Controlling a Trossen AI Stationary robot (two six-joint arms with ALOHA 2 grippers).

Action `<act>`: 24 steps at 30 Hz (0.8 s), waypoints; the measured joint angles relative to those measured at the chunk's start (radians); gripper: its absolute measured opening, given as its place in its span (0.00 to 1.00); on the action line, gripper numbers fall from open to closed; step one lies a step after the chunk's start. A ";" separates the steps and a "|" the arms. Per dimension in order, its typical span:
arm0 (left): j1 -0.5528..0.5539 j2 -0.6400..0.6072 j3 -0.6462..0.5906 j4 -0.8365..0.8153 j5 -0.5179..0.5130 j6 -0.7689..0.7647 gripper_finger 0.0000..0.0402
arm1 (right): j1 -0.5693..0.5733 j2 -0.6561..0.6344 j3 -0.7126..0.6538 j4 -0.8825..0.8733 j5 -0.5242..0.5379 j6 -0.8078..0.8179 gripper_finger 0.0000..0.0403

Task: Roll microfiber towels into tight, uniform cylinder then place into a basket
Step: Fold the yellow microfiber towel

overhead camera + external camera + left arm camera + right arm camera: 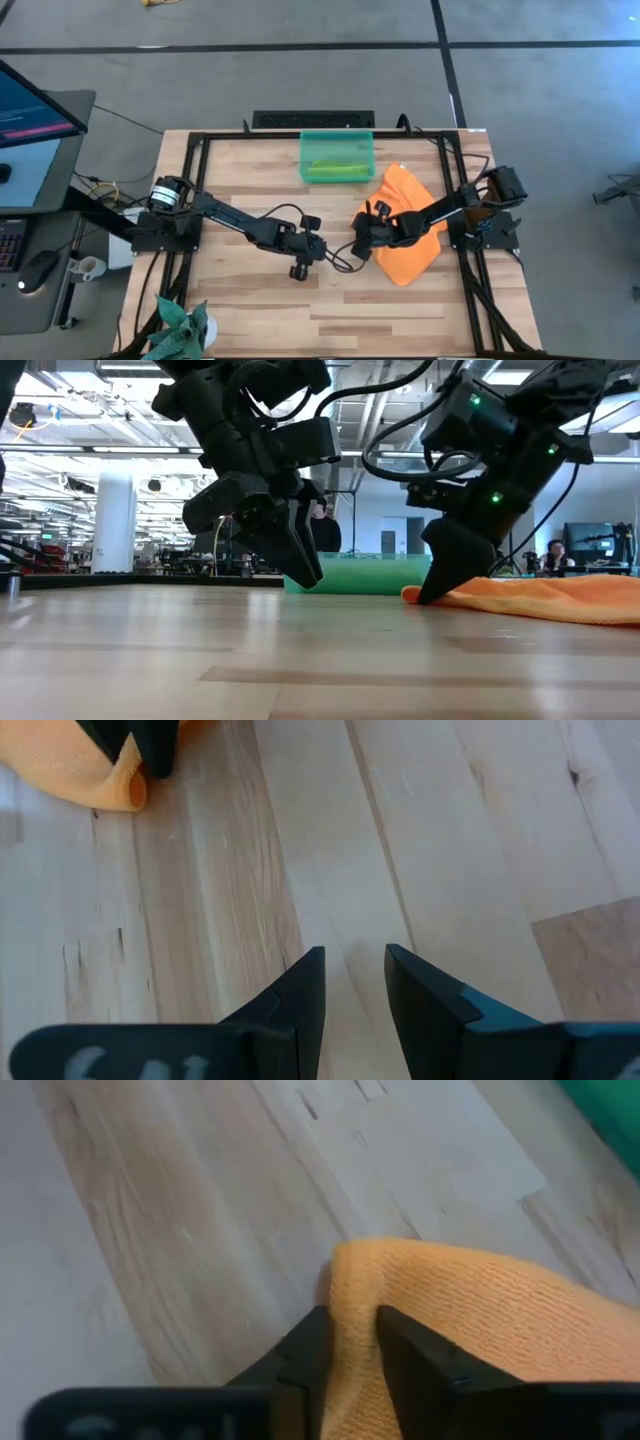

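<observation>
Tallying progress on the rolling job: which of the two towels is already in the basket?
The lime green towel, lying rolled inside the basket. The orange towel is spread on the table, its edge pinched by the right pincer.

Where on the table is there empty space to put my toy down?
Bare wood lies along the table's far left, left of the basket, and across the near edge right of the plant. The middle is crowded: the left gripper and the right gripper pinching the orange towel.

1. The high view is looking straight down on the whole table (330,310).
2. The low view is looking level across it, close.
3. Both wrist views are looking closely down, probably sharing the orange towel (90,770) edge.
</observation>
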 joint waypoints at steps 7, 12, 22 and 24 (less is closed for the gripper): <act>0.000 0.000 0.000 0.004 -0.002 0.000 0.24 | -0.003 -0.002 0.015 -0.012 -0.060 -0.027 0.03; 0.001 0.000 0.000 0.074 -0.012 -0.002 0.24 | 0.001 0.001 0.082 -0.059 -0.145 -0.034 0.06; 0.001 0.000 0.000 0.215 -0.024 -0.084 0.24 | 0.064 0.001 0.215 -0.109 -0.161 -0.063 0.04; 0.000 0.000 0.000 0.216 -0.024 -0.084 0.24 | 0.075 0.001 0.240 -0.109 -0.161 -0.088 0.05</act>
